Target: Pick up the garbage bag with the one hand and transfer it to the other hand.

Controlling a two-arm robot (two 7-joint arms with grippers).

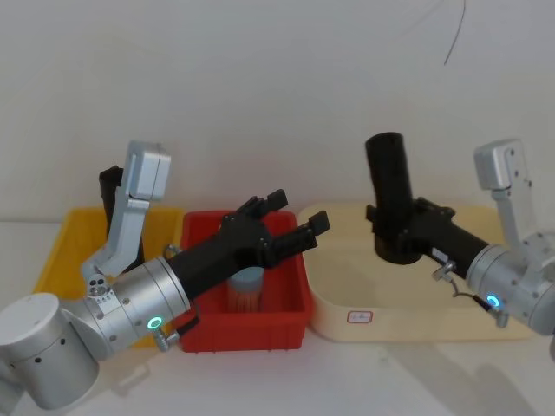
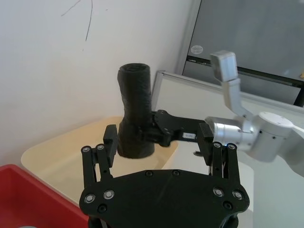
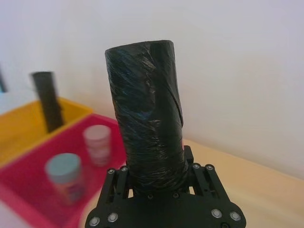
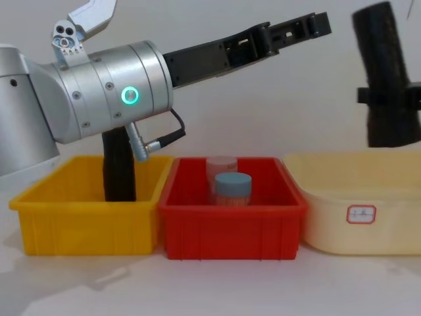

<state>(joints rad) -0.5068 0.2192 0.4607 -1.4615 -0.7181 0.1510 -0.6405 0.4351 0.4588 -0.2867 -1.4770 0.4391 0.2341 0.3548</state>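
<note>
Seeing the right gripper (image 3: 157, 172) opening round the bottom end of the garbage bag (image 3: 147, 109), with a second black roll (image 3: 47, 102) standing in the yellow bin (image 3: 19, 130) farther off and two lidded jars (image 3: 64, 175) in the red bin (image 3: 23, 192) beside it.

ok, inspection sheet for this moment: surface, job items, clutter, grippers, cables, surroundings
Surface: white table carrying a yellow bin, red bin and cream tub in a row.
Job's things: bag roll upright above the tub.
Clutter: second roll standing in the yellow bin; two jars in the red bin.
Grippers: right gripper opening round the bag roll's lower end; left gripper open above the red bin, apart from the roll.
Cables: short cable at the left wrist; wire loop at the right wrist.
Surroundings: white wall with a thin dark line.
</note>
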